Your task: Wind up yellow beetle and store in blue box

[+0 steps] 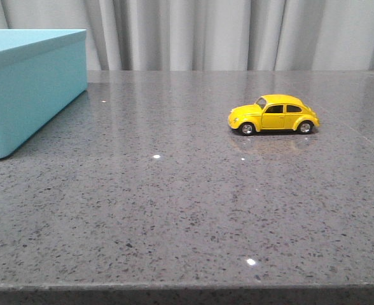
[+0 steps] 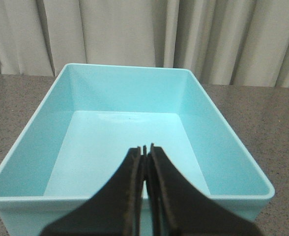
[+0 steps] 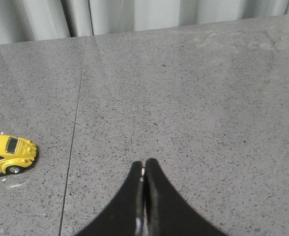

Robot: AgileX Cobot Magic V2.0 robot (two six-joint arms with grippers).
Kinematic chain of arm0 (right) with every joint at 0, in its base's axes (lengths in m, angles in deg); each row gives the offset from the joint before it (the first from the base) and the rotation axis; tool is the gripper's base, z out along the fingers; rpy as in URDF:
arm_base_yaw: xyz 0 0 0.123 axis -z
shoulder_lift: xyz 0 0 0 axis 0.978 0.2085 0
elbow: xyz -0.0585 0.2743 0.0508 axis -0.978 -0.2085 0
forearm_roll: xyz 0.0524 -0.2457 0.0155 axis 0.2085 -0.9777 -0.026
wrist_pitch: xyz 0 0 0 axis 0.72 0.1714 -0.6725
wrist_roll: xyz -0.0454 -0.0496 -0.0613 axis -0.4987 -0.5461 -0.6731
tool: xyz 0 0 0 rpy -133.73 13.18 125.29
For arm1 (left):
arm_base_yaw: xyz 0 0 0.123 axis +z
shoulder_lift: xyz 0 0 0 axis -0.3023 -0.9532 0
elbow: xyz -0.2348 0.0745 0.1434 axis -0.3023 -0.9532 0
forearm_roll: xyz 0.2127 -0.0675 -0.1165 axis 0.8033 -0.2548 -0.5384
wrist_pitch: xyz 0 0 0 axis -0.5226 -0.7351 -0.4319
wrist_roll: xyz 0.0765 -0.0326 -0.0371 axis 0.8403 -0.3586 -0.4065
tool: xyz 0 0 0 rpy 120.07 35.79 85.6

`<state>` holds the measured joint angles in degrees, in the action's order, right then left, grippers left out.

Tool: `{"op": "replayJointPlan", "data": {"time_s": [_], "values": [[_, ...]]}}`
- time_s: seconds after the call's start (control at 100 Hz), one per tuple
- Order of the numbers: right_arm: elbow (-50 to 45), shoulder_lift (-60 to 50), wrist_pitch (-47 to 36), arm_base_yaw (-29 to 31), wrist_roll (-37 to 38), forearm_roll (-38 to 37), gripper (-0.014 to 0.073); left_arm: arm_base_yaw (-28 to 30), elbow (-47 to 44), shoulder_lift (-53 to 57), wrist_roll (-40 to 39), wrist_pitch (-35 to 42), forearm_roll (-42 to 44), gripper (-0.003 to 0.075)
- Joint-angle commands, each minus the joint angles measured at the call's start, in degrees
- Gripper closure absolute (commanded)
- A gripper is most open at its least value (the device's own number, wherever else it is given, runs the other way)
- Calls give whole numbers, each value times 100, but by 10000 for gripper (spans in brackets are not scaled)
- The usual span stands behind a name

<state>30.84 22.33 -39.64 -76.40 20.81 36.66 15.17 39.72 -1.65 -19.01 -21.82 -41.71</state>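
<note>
Left pincer (image 2: 145, 150) sits low in the shot, both black fingers (image 2: 130, 196) pressed together with only a thin seam between them, nothing held. Right beyond the tips, the blue box (image 2: 233, 142) opens up, its near rim just behind the pincer, walls smooth, corners rounded, pale floor bare. It rests on the speckled grey table (image 2: 267, 113), which shows on both sides. Pale pleated curtains (image 2: 134, 32) hang across the back
</note>
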Motion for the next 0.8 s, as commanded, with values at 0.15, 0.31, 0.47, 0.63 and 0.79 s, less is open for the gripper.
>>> {"op": "replayJointPlan", "data": {"time_s": [0.15, 0.31, 0.47, 0.63, 0.79], "values": [[297, 174, -214, -35, -74, 65, 652, 3, 211, -135, -40, 452, -20, 739], [632, 550, 181, -347, -97, 65, 652, 3, 211, -135, -40, 511, -20, 739], [1150, 1100, 676, -743, -158, 60, 650, 3, 211, -135, -40, 721, -20, 739], [1782, 1775, 1066, -1094, -163, 60, 571, 3, 211, -135, -40, 831, -20, 739], [2413, 2467, 1440, -1515, -169, 60, 403, 3, 211, -135, -40, 843, -20, 739]]}}
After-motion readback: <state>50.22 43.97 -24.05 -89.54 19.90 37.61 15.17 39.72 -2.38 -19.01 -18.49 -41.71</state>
